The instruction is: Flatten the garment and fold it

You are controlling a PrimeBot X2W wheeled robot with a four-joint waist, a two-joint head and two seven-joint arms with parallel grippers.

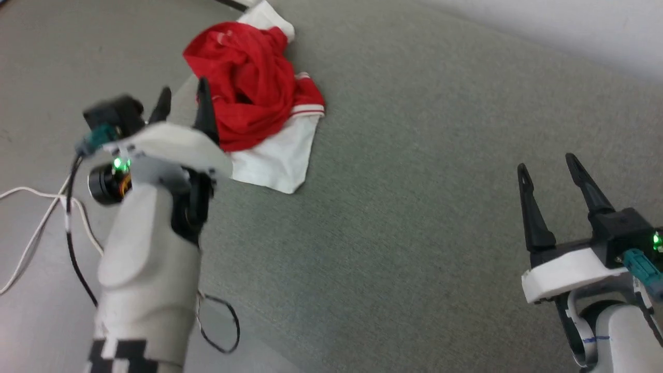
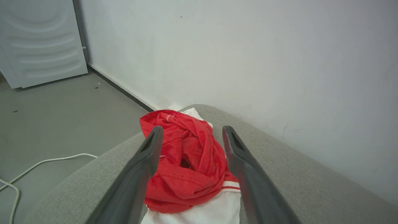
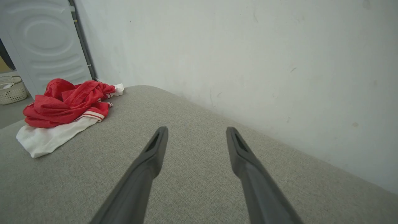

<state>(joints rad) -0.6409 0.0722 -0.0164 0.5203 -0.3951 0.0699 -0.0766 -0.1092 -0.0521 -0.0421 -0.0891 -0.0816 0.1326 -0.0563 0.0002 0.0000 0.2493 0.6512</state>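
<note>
Grey cushion (image 1: pixel 414 217) is bearing the garment (image 1: pixel 248 83), lying crumpled near its left edge; soft, light cloth, probably best pinched at the white sleeve (image 1: pixel 282 155). Left gripper (image 1: pixel 183 92) and right gripper (image 1: pixel 546 163) are standing apart, empty

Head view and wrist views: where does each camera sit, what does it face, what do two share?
Head view: on the head, looking down at grey cushion, shirt; left gripper, right gripper show.
Left wrist view: left wrist, facing the shirt; own fingers show.
Right wrist view: right wrist, facing bare cushion, wall; own fingers show.
Shared: both wrist views show shirt, wall.
</note>
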